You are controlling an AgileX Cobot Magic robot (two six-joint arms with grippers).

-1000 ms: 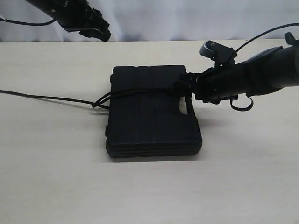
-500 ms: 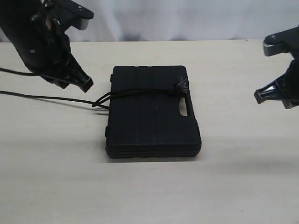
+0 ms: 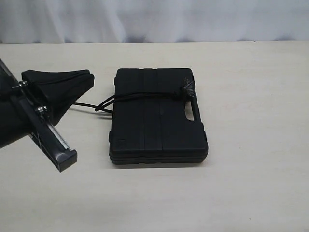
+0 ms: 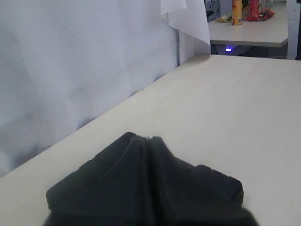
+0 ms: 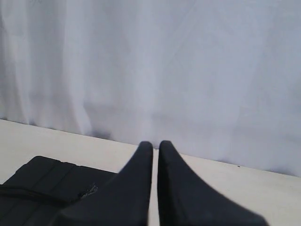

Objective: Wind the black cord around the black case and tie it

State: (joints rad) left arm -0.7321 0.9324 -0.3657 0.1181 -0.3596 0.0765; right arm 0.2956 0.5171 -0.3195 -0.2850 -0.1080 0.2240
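Observation:
The black case (image 3: 159, 125) lies flat mid-table, handle slot on its right side. The black cord (image 3: 145, 95) runs across its top, with the frayed tassel knot (image 3: 187, 89) beside the handle slot and a loop (image 3: 104, 104) off the left edge. My left gripper (image 3: 90, 76) hovers left of the case, shut and holding nothing; its closed fingertips (image 4: 141, 139) show over bare table. My right gripper (image 5: 155, 144) is out of the exterior view, fingers together with nothing between them. Past them I see the case (image 5: 42, 176), the cord (image 5: 28, 192) and the tassel (image 5: 90, 189).
A white curtain (image 3: 154, 19) backs the table's far edge. The cord's tail (image 3: 82, 105) runs left behind my left gripper. In the left wrist view, another table (image 4: 254, 28) with bottles stands beyond the curtain's end.
Both grippers have shut. The left arm swung from the back left up and over to the near left of the case. The right arm withdrew from the handle and left the exterior view. Case and cord stayed put.

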